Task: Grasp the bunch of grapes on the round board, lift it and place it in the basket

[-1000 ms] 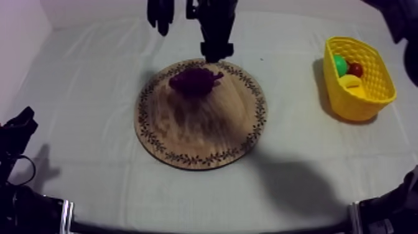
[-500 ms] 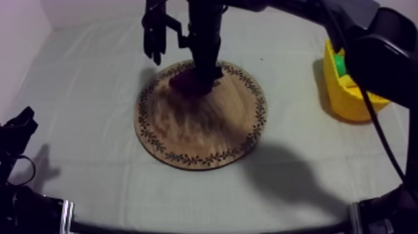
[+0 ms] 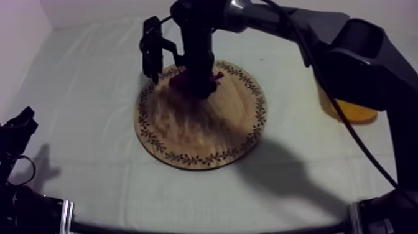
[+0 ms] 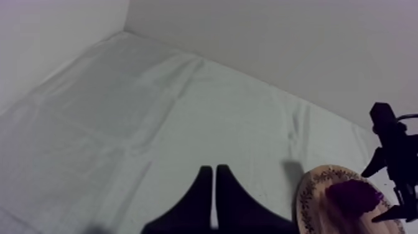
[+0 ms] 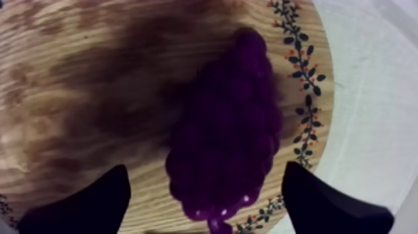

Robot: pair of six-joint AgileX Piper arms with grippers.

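Bunch of grapes (image 5: 227,124): found lying on the wooden board (image 5: 93,74), close by its patterned rim, at the board's far side in the top view.
Right hand (image 5: 205,169): poised over the bunch, fingers spread wide, nothing gripped yet.
Key relation: the bunch is framed between the two fingers, with a gap seen on each side. Its long axis is set across the line from finger to finger, so the narrow width would be squeezed.
Left hand (image 4: 214,169): fingers pressed together into a wedge, low over the bench (image 3: 81,81), well apart from the board.
Yellow basket (image 3: 349,112): placed at the right, partly hidden behind the right arm.
Next call: a short drop and a close are judged enough, and the right arm is plainly the nearer.
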